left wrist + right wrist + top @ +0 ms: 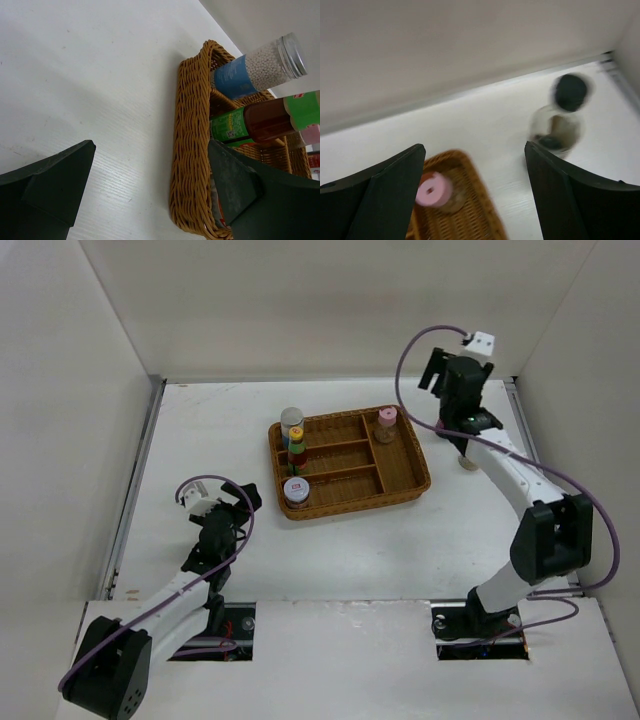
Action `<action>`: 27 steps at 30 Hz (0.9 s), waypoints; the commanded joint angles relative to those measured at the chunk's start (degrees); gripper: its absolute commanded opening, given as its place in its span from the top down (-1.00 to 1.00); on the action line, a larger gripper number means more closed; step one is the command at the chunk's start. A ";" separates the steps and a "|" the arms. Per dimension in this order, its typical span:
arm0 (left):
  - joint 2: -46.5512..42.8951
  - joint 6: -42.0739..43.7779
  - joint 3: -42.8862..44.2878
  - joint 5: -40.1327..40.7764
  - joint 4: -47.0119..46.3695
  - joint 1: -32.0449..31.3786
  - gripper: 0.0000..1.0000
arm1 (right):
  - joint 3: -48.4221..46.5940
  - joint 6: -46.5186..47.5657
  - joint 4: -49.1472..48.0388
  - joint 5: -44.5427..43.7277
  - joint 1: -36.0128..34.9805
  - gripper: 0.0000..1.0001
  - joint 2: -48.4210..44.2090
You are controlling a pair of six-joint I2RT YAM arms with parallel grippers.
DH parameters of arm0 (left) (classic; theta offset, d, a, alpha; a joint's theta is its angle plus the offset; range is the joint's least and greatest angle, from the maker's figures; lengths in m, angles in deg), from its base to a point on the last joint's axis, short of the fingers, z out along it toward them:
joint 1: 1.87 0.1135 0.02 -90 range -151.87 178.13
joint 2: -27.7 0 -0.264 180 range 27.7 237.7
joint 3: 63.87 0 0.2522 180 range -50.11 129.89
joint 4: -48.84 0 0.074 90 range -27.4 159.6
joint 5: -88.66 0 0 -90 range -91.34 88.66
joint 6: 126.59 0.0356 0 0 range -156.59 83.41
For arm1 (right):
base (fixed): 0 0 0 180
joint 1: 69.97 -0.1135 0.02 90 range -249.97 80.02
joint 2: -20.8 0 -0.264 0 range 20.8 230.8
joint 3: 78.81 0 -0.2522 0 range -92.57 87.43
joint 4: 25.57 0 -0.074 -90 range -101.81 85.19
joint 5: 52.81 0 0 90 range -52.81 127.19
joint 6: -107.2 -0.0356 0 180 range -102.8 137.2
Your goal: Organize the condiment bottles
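Observation:
In the brown wicker tray (400, 472), a blue-labelled jar (291, 420), a green-yellow-capped red bottle (296, 450) and a red-labelled shaker (296, 491) stand along the left side. A pink-lidded shaker (386, 424) stands at the far right. A black-capped shaker (466, 460) stands on the table right of the tray, partly behind my right arm. My left gripper (243, 502) is open and empty, just left of the tray's near-left corner (192, 150). My right gripper (435, 375) is open and empty, high above the tray's far right. The tall clear bottle is not visible.
White walls close the table on the left, far and right sides. In the left wrist view the jar (240, 75) and red bottle (260, 122) rise over the tray wall. The right wrist view shows, blurred, the pink-lidded shaker (434, 190) and the black-capped shaker (560, 120).

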 commanded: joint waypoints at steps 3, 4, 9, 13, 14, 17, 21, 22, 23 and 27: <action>-0.07 -0.75 -0.25 -0.41 -3.05 -0.23 -1.00 | -0.57 2.10 3.74 -6.66 6.88 -0.78 -0.43; -0.16 -0.75 -0.26 -0.41 -3.05 -0.23 -1.00 | -0.92 2.10 4.27 -6.14 7.76 -0.79 0.18; 0.19 -0.75 -0.17 -0.41 -3.14 -0.14 -1.00 | -5.31 3.94 2.88 -1.22 9.87 -0.79 5.63; 0.63 -0.75 0.01 -0.41 -3.14 -0.14 -1.00 | -10.92 8.41 -0.56 -0.07 10.23 -0.76 11.07; 0.63 -0.75 0.01 -0.41 -3.14 -0.14 -1.00 | -12.42 9.12 -0.65 -0.42 10.40 -0.74 12.48; 0.37 -0.75 -0.08 -0.41 -3.14 -0.06 -1.00 | -15.24 10.71 -0.65 -1.12 10.58 -0.66 15.39; 0.72 -0.75 0.01 -0.41 -3.14 -0.05 -1.00 | -15.34 11.06 -2.14 -3.32 10.75 -0.45 16.71; 0.90 -0.75 0.01 -0.41 -3.14 -0.14 -1.00 | -15.34 11.15 -2.49 -3.49 10.76 -0.38 16.98; 0.90 -0.75 0.01 -0.41 -3.14 -0.14 -1.00 | -15.51 11.33 -2.84 -3.49 10.93 -0.29 17.24; 0.81 -0.75 0.10 -0.41 -3.14 0.03 -1.00 | -16.74 11.50 -3.02 -3.84 10.85 0.23 17.42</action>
